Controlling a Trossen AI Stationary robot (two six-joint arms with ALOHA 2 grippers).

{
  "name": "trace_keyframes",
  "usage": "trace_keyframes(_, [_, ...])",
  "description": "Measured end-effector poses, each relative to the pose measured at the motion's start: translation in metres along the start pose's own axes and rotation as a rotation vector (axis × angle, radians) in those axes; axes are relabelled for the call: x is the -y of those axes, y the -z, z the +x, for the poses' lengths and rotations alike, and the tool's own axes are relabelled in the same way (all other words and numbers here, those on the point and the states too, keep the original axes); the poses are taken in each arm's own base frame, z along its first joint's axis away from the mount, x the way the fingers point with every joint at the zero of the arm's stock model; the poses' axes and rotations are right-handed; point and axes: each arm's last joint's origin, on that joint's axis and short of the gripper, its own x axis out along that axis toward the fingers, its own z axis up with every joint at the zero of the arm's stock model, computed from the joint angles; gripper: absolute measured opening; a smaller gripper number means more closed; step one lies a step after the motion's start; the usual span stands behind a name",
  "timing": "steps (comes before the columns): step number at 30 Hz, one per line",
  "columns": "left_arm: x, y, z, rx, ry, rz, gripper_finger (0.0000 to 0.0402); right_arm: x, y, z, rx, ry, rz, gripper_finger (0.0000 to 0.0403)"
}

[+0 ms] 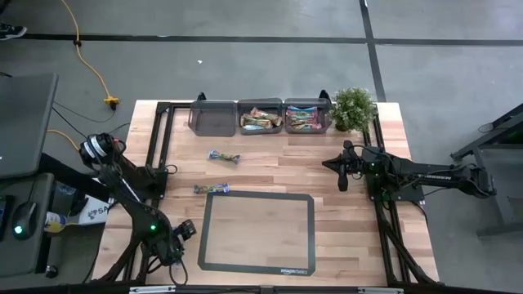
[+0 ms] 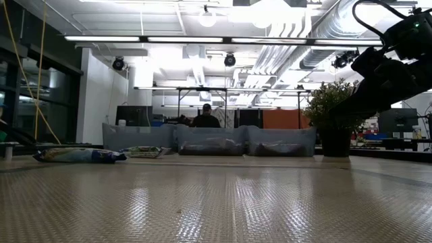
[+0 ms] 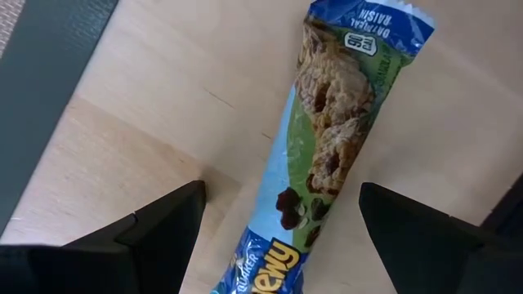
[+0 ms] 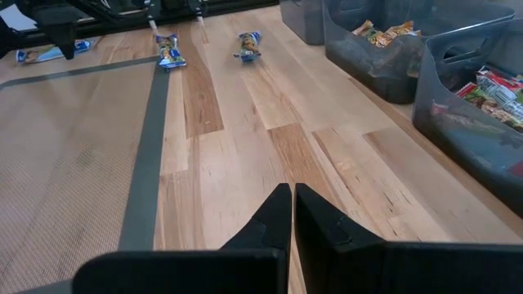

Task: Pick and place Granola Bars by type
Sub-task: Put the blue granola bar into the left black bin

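Nearest to you, right under the left wrist camera, a slim granola bar in a shiny blue and green oatmeal-raisin wrapper (image 3: 335,139) is lying flat on the pale wooden table (image 1: 343,237). Your left gripper (image 3: 282,196) is hovering over it with its fingers spread wide, one on each side of the wrapper and touching neither edge; it is gripping nothing. This is happening at the table's front left, just beside the left edge of the dark-bordered rectangular mesh mat (image 1: 203,237).

Moving rightward, a second blue-wrapped bar (image 1: 211,189) is resting on the wood just behind the mat's back left corner. A third blue-wrapped bar (image 1: 224,157) is sitting farther back, between the mat and the bins.

Along the back edge, three dark translucent plastic bins are standing side by side. The left bin (image 1: 212,117) is touching the middle bin (image 1: 261,104), which is holding a heap of brown-gold bars (image 1: 261,121). The right bin (image 1: 306,102) is holding mixed red and blue bars (image 1: 304,120). A small green potted plant (image 1: 353,108) is standing just beside it.

Your right gripper (image 4: 292,192) is waiting over bare wood to the right of the mat, its fingers pressed together with nothing between them.
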Motion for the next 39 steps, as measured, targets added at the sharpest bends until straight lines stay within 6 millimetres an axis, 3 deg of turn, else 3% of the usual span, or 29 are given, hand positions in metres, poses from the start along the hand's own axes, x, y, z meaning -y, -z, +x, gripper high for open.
trace_keyframes(7, [-0.0002,0.0023,0.0033,0.007,-0.004,0.005,0.0314,0.0,-0.0001,0.0,0.0,0.0,0.0,0.0])
trace_keyframes(16, [-0.001,0.0049,0.0068,0.012,-0.02,0.004,0.0221,0.0,0.0,0.0,0.0,0.0,0.0,0.0])
trace_keyframes(21, [-0.0014,0.0044,0.0071,0.018,-0.026,0.003,0.0189,0.0,-0.0001,0.0,0.0,0.0,0.0,0.0])
trace_keyframes(39, [-0.0014,0.003,0.0076,0.031,-0.031,0.002,0.0142,0.0,0.0,0.0,0.0,0.0,0.0,0.0])
